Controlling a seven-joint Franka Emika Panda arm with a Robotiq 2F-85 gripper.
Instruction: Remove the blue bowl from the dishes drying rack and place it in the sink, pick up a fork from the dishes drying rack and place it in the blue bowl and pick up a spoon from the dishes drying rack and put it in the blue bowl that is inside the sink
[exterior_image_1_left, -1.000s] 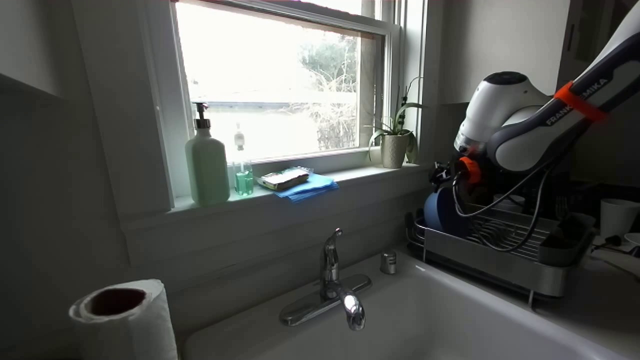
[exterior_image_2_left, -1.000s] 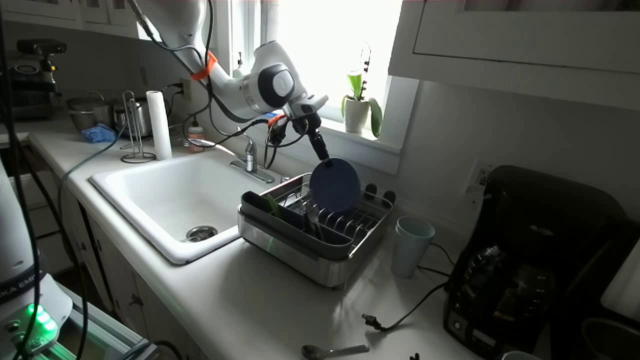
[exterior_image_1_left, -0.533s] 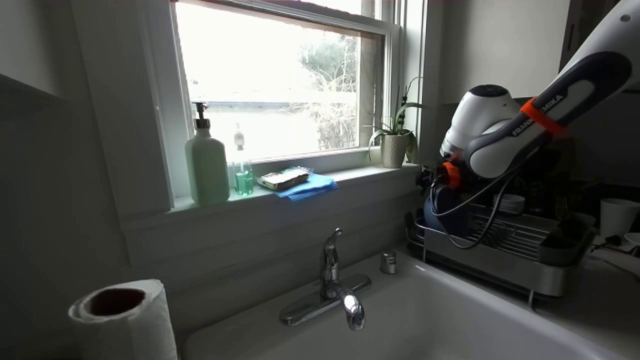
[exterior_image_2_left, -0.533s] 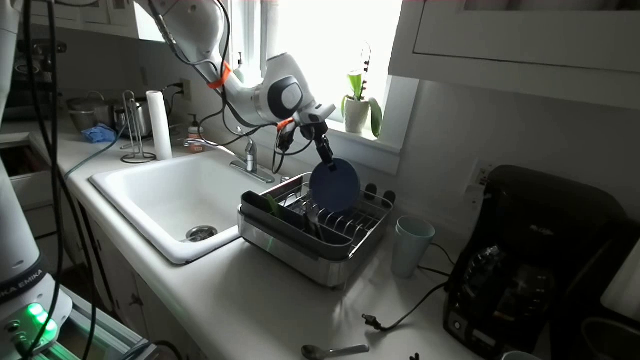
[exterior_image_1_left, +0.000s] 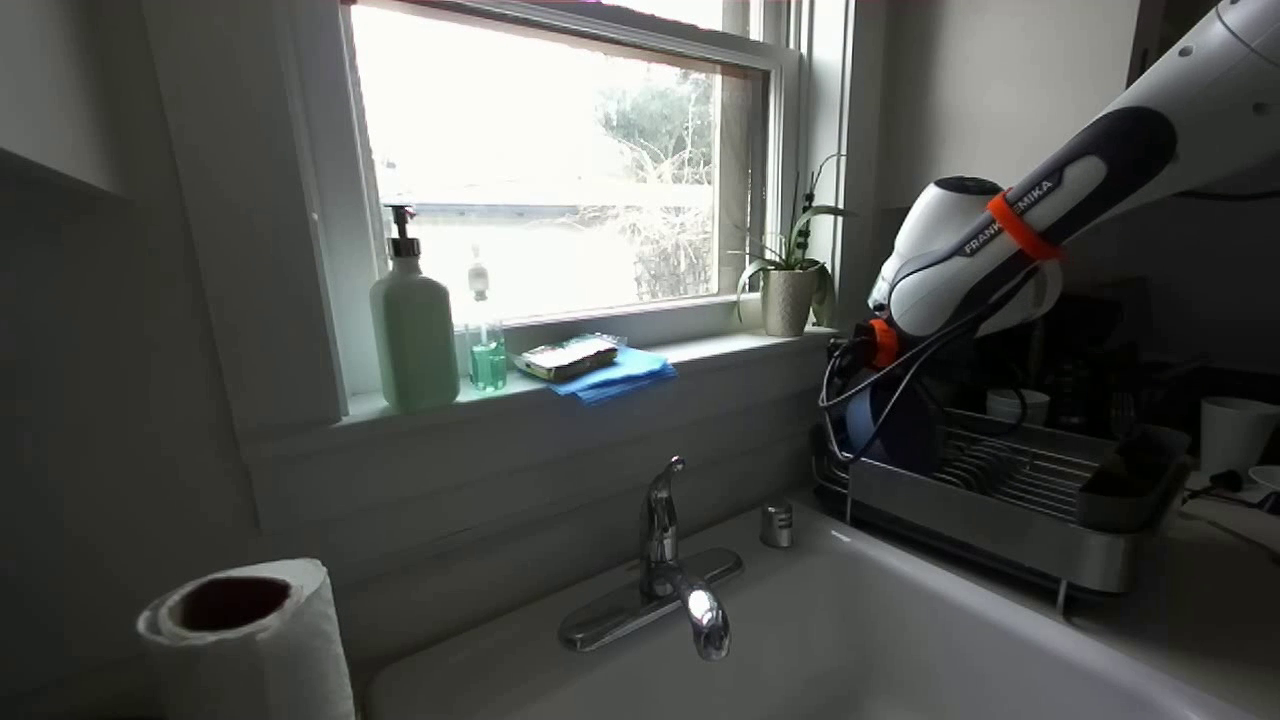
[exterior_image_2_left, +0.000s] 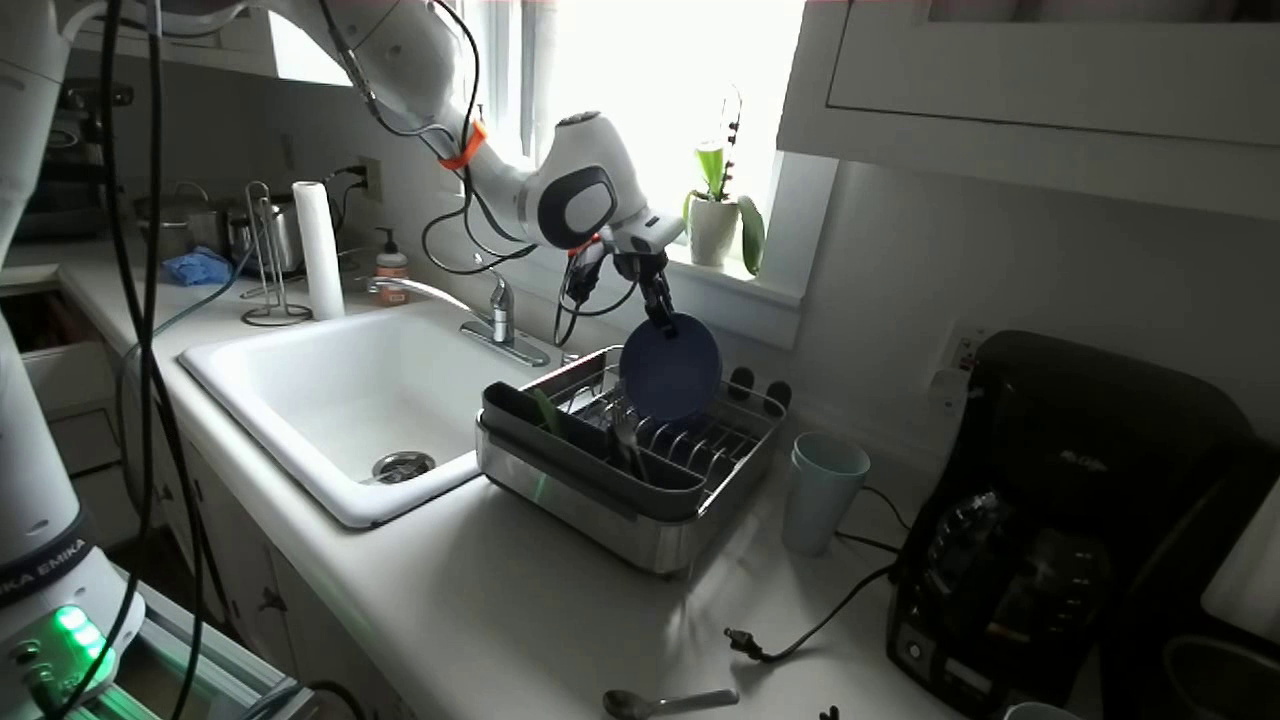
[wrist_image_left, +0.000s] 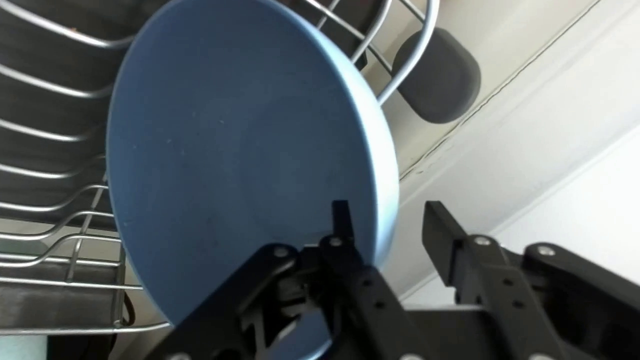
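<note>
Standing on edge in silver metal-wire drying rack (exterior_image_2_left: 645, 540): plain blue round bowl (wrist_image_left: 245, 135). Rim lies between jaws of black two-finger gripper (wrist_image_left: 390, 214), part-spread: one inside, other outside, gap showing (so grip looks unmade). Squeeze across rim likely next.

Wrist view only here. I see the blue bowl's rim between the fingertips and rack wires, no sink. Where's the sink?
Observer: Beside the dishes drying rack; in an exterior view the sink lies to its left.
Operator: Fork?
Observer: In an exterior view the fork sticks up from the grey cutlery caddy on the rack.
Operator: Any cutlery outside the rack?
Observer: Yes, a spoon lies on the counter.
</note>
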